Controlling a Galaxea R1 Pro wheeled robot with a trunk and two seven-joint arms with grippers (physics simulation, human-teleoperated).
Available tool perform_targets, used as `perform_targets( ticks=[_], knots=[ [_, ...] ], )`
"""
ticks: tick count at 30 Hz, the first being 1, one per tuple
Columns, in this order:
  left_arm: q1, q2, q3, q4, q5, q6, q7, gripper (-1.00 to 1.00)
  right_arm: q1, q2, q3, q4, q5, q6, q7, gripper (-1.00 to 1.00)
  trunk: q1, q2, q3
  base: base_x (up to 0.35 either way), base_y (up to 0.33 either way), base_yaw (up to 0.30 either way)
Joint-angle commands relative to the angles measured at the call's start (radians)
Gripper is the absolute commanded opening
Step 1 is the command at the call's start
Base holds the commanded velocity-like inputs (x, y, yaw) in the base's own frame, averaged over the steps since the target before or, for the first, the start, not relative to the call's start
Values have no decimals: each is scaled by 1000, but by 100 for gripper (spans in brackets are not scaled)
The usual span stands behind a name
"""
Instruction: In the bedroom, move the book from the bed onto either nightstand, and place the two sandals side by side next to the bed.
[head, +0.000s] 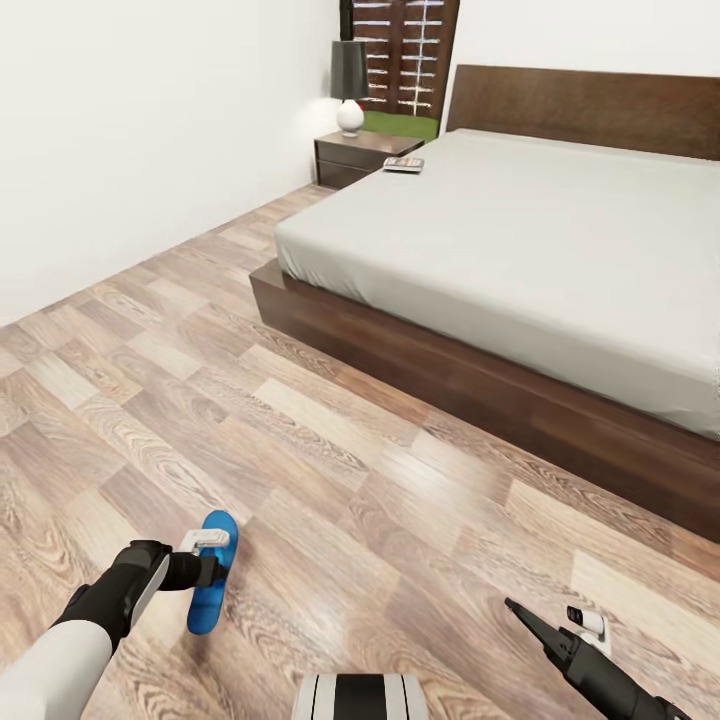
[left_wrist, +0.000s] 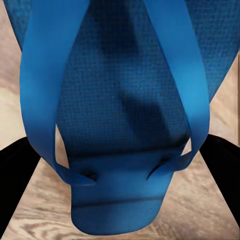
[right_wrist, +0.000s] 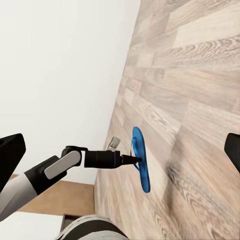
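left claw (head: 222, 570) clamps textured blue sandal (left_wrist: 120, 125) | right claw (head: 525, 618) spread; wood-plank floor (head: 350, 470)

This is a bedroom in a home, marked by the large low bed (head: 520, 250) with its dark wood frame, headboard and smooth grey mattress cover. Beside the bed's head stands a dark wooden nightstand (head: 352, 156) bearing a table lamp (head: 350, 85) with a black shade. Wood-plank floor (head: 330, 460) runs alongside the bed, white walls (head: 130, 120) enclose it, and a tall window (head: 405, 60) behind the nightstand shows a slatted fence and grass.
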Motion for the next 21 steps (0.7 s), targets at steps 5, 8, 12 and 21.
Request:
perform_targets(
  ticks=[5, 8, 12, 21],
  knots=[
    [0, -1, 5, -1, -9, 6, -7, -100, 0, 0, 1, 0, -4, 10, 1, 100, -2, 1, 19, 0, 0, 0],
    [0, -1, 5, -1, -9, 7, -7, -100, 0, 0, 1, 0, -5, 9, 2, 100, -4, 2, 30, 0, 0, 0],
    [0, -1, 5, -1, -9, 8, -7, -100, 0, 0, 0, 0, -5, 9, 1, 100, -6, 3, 46, 0, 0, 0],
    [0, -1, 5, -1, -9, 9, -8, -100, 0, 0, 0, 0, -5, 9, 1, 100, -10, 5, 81, 0, 0, 0]
  ],
)
